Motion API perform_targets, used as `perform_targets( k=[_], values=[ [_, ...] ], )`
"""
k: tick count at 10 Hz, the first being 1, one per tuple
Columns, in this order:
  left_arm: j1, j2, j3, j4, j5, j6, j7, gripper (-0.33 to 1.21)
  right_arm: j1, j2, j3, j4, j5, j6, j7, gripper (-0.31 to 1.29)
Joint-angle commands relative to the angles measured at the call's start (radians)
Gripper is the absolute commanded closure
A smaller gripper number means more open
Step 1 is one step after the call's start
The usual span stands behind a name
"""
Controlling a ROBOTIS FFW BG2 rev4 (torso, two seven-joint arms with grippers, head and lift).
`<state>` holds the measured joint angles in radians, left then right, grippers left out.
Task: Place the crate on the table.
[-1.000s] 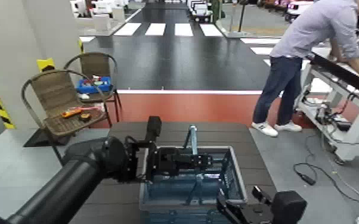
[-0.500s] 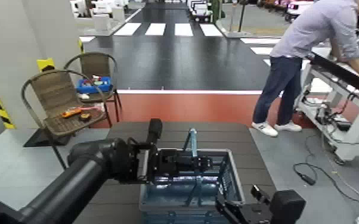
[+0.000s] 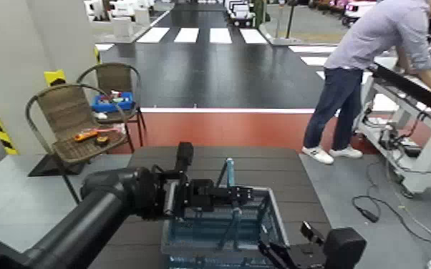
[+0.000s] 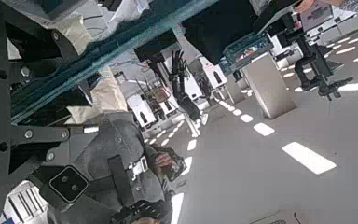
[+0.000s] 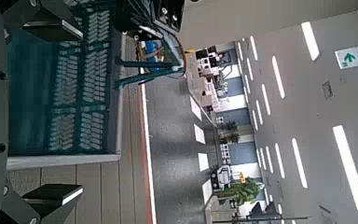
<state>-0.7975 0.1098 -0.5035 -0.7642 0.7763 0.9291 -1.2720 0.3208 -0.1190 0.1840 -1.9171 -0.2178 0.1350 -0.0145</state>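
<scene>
At far left, can see a brown woven chair with metal armrests point(image 3: 66, 118) holding an orange tool point(image 3: 86, 135), and just behind, a second woven chair point(image 3: 112, 74) bearing a bright-blue bin point(image 3: 107, 107) with small things inside. Next, can follow a black jointed arm point(image 3: 64, 222) reaching across to the left claw point(image 3: 243, 194), right at the upright teal-blue bail handle point(image 3: 230, 174); clenched around that handle. Beneath, can see a broad counter of dark brown-black slats point(image 3: 261, 161), and over the near part of this counter, a grey-blue rectangular plastic crate with lattice sides point(image 3: 277, 214); cannot tell whether touching the slats underneath. Just to the right of the crate, can find the right claw point(image 3: 288, 240), released and spread wide, near the crate's side. Farther right, beyond the counter, can see a person in a light shirt and dark blue trousers point(image 3: 333, 107), leaning over a white-framed workbench with a black top point(image 3: 404, 121), with dark cables point(image 3: 376, 197) on the grey floor alongside.
</scene>
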Motion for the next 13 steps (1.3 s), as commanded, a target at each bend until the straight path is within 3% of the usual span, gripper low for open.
perform_targets(
  k=[1,3,4,8,11,13],
  values=[
    [0.003,-0.004,0.017,0.011,0.003,-0.015,-0.003,0.52,0.001,0.001,0.000,0.000,-0.002,0.000,0.001,0.15],
    [0.006,-0.004,0.019,0.008,0.005,-0.035,-0.017,0.13,0.001,0.001,-0.001,0.000,-0.003,0.000,0.001,0.15],
    [0.006,-0.004,0.017,0.000,0.005,-0.038,-0.023,0.04,0.001,0.001,-0.001,0.000,-0.003,0.000,0.001,0.15],
    [0.029,-0.001,0.043,-0.017,-0.008,-0.044,-0.023,0.13,0.004,0.002,-0.005,0.000,-0.006,0.002,0.001,0.15],
    [0.072,0.010,0.122,-0.069,-0.173,-0.024,0.020,0.13,0.007,0.004,-0.009,0.000,-0.008,0.003,-0.001,0.15],
    [0.126,0.031,0.177,-0.150,-0.204,-0.006,0.048,0.13,0.011,0.006,-0.012,0.000,-0.008,0.003,-0.001,0.15]
  ],
)
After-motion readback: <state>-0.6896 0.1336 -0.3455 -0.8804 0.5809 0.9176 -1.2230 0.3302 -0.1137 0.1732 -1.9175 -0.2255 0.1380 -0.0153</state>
